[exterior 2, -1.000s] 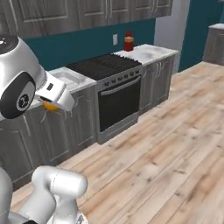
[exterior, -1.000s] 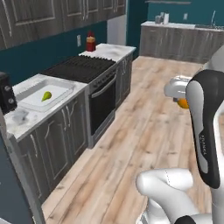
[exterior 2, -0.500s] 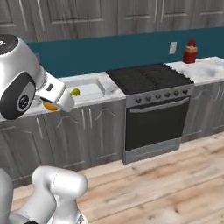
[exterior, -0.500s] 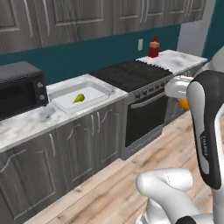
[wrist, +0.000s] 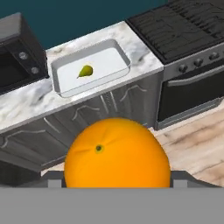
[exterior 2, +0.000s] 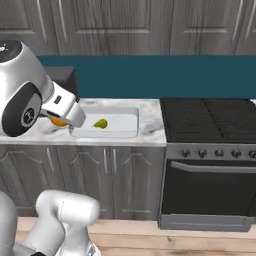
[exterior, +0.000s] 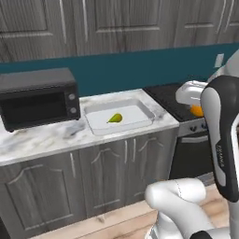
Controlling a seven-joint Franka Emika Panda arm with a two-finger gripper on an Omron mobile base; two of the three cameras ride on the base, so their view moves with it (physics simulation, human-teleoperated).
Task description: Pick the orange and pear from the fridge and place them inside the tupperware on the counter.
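Observation:
My gripper (wrist: 117, 176) is shut on the orange (wrist: 117, 153), a round bright-orange fruit that looms large low in the hand view. The orange (exterior: 197, 110) also peeks out beside the white hand at the right of the left base view, and at the left (exterior 2: 58, 121) of the right base view. Ahead, the white tupperware (wrist: 94, 85) rests on the marbled counter (wrist: 26, 105), and the yellow-green pear (wrist: 85, 71) lies inside it. Both base views show the pear (exterior: 115, 118) (exterior 2: 100, 123) in the tupperware (exterior: 119, 128) (exterior 2: 105, 134). My gripper is in front of the counter, apart from it. The fridge is out of view.
A black microwave (exterior: 39, 98) stands on the counter left of the tupperware. A black stove (exterior 2: 210, 117) with an oven door adjoins the counter on the right. Dark grey cabinets hang above and sit below. Wooden floor lies in front.
The base has turned and driven, so the whole scene shifted: the counter with the tupperware now lies straight ahead and closer. The orange stays in my gripper.

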